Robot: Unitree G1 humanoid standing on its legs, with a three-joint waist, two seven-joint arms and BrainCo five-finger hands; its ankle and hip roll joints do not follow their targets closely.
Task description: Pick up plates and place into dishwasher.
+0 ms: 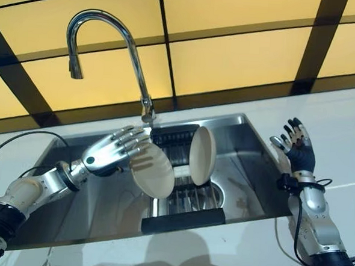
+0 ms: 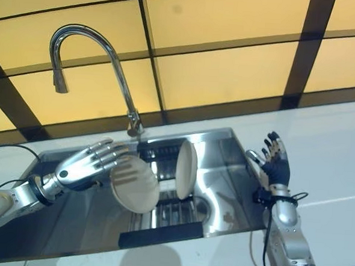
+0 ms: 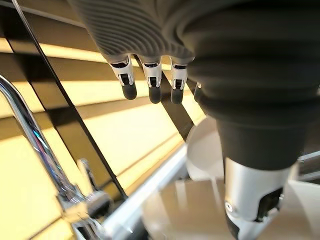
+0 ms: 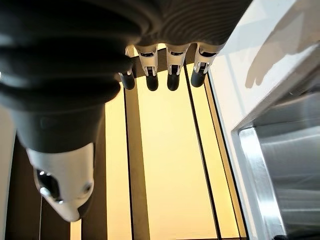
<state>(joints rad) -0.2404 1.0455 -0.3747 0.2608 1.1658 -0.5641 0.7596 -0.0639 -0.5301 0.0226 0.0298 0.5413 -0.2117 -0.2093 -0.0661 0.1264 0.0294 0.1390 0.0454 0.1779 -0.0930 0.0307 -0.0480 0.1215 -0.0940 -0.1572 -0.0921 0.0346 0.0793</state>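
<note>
Two cream plates stand on edge in a black rack (image 1: 183,220) inside the steel sink (image 1: 82,205). The nearer plate (image 1: 153,171) leans toward my left hand (image 1: 107,153), whose straight fingers hover just off its upper rim, with nothing gripped. The second plate (image 1: 202,155) stands upright just to the right, apart from both hands. In the left wrist view the fingers (image 3: 151,90) are stretched out above the plate (image 3: 202,155). My right hand (image 1: 298,151) is raised above the sink's right rim, open and holding nothing, its fingers (image 4: 172,80) straight.
A tall curved faucet (image 1: 111,26) rises behind the sink, its base close behind the plates. White counter (image 1: 346,131) runs to the right and in front of the sink. A yellow tiled wall with dark joints stands at the back.
</note>
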